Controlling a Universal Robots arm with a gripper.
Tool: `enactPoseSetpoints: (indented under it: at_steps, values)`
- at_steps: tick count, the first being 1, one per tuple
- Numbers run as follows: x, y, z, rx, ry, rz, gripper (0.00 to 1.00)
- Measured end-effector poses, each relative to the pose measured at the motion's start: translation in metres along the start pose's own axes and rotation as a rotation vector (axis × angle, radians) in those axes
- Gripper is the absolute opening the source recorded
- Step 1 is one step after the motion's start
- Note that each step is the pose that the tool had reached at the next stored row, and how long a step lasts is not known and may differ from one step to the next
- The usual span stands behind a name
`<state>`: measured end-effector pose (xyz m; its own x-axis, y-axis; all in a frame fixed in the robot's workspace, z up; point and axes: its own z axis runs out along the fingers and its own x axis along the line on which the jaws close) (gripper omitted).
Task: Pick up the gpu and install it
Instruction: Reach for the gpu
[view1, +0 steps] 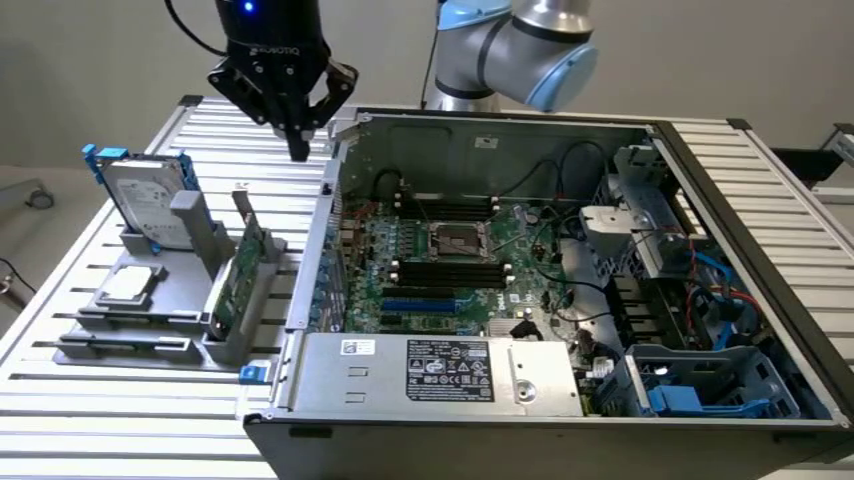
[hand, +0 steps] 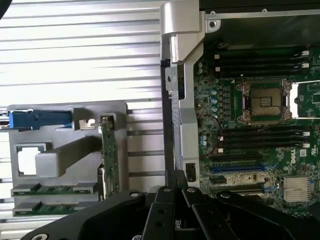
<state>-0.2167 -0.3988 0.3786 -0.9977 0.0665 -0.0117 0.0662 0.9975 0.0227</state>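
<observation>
My claw (view1: 298, 148) is clenched on nothing, hanging beside the computer case (view1: 507, 120) and well apart from the gpu (view1: 238, 285) — it stands on edge in the gray holder (view1: 200, 230), probably so its top edge is free to grasp.

The gripper (hand: 175, 186), its fingers pressed together and empty, hangs over the computer case's side wall (hand: 184, 95). On one side of the wall the gpu (hand: 109, 160) stands on edge in a gray holder (hand: 60, 111). On the other side lies the motherboard (hand: 235, 150) with its open CPU socket (hand: 264, 100).
</observation>
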Motion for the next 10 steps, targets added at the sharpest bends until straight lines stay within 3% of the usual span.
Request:
enactPoseSetpoints:
  at_steps: [10]
  values:
    - [0.041, -0.0029, 0.0069, 0.0157, 0.0025, -0.002, 0.11]
